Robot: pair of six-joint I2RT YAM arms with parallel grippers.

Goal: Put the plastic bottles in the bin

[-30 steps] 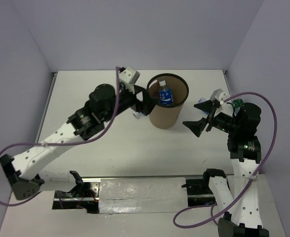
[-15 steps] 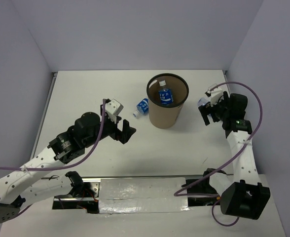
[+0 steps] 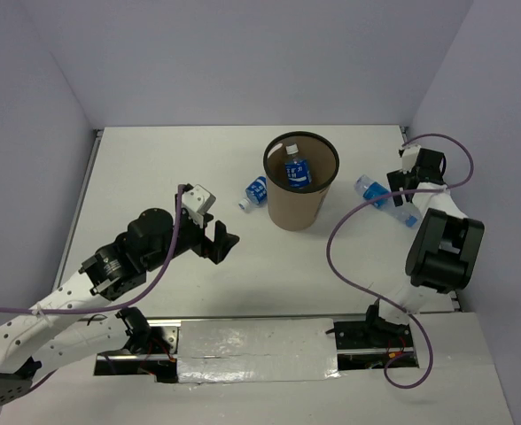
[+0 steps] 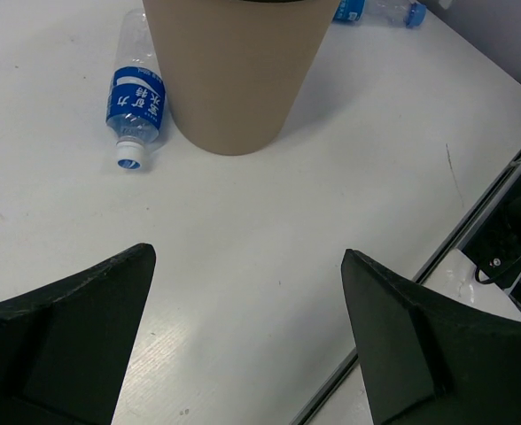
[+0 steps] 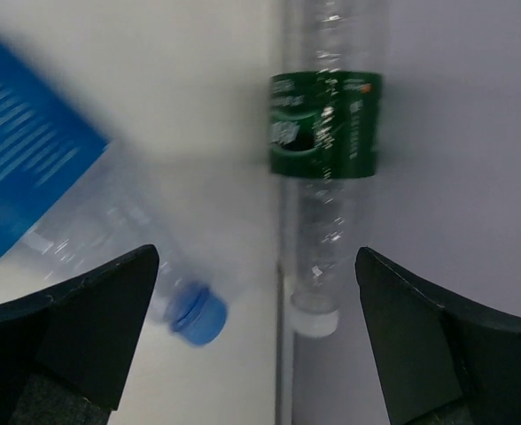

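Top view: you're seeing the bin [image 3: 296, 212] standing at center, 1 bottle [image 3: 296, 173] sitting inside it, a 2nd bottle [image 3: 255, 191] lying just left of it, and a 3rd bottle [image 3: 383, 197] lying further right. Left wrist: your left gripper [image 4: 247, 255] is hanging released and empty, with the bin and 2nd bottle at the top of the frame. Right wrist: your right gripper [image 5: 253, 257] is gaping, grasping nothing, over the 3rd bottle at left and a green-label bottle [image 5: 327, 124] at upper right.

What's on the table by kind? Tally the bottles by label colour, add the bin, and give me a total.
Bin: 1
Blue-label bottles: 3
Green-label bottle: 1
Total: 5
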